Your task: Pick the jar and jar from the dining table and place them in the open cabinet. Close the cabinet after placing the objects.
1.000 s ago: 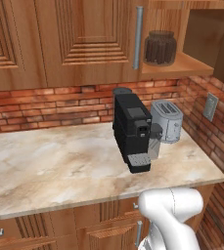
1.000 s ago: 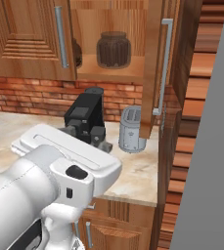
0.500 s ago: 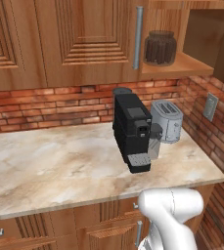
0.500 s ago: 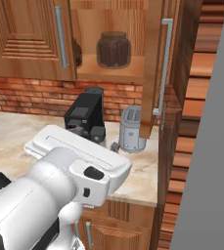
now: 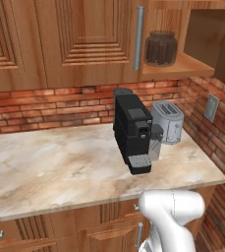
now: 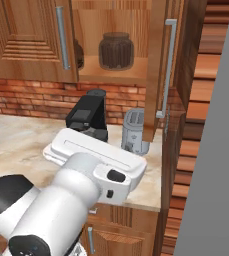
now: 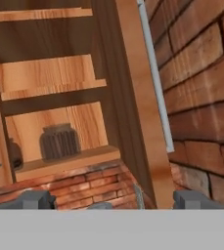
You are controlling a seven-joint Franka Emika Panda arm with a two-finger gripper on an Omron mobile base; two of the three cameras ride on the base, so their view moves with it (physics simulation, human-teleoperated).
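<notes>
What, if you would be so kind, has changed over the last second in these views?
The arm has swung right and toward the open cabinet in the right base view. Nothing was grasped or released. The jar on the shelf, coffee machine and toaster stayed put.

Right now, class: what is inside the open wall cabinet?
On the bottom shelf of the cabinet stands a jar with dark contents. A second jar is mostly covered by the closed door, so its contents are unclear.
</notes>
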